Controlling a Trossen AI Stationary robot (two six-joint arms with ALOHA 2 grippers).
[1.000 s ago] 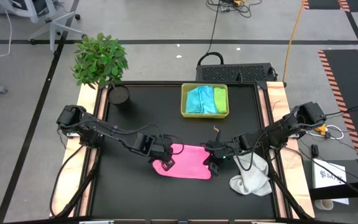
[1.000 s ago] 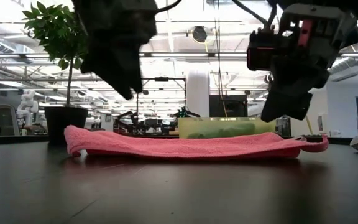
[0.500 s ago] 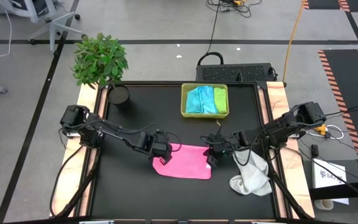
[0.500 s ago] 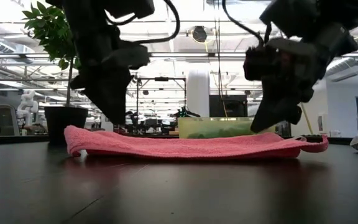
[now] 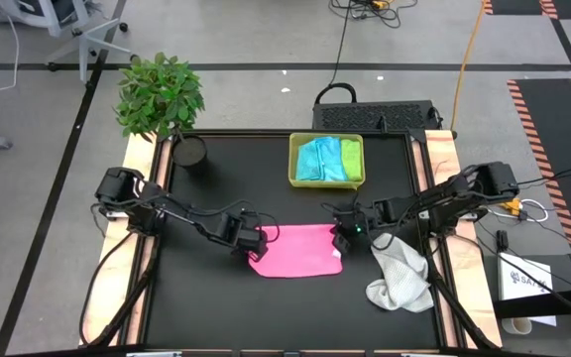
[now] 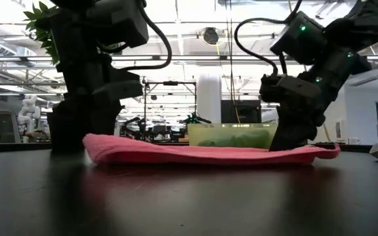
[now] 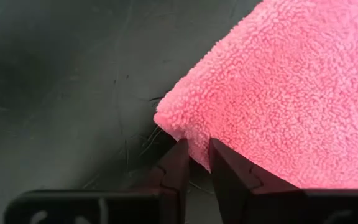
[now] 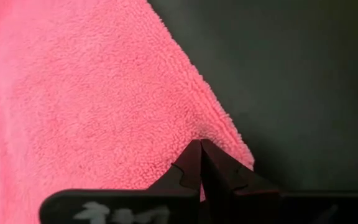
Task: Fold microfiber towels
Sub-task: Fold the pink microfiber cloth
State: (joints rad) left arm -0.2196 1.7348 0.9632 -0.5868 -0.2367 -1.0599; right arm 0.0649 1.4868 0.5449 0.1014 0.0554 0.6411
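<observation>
You have blue and green towels (image 5: 327, 159) in the tray (image 5: 292, 165). Both grippers, left (image 7: 194, 163) and right (image 8: 200, 163), pinch the pink towel (image 5: 295, 249) edge. White towel (image 5: 401, 280) waits, unfolded.

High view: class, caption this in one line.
Both grippers, left gripper and right gripper, pinch the pink towel at opposite edges.

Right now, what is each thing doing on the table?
Pink towel: flat on the table, both far corners pinched.
Left gripper: shut on pink towel corner.
Right gripper: shut on pink towel edge.
White towel: crumpled heap.
Tray: holds blue and green towels.
</observation>
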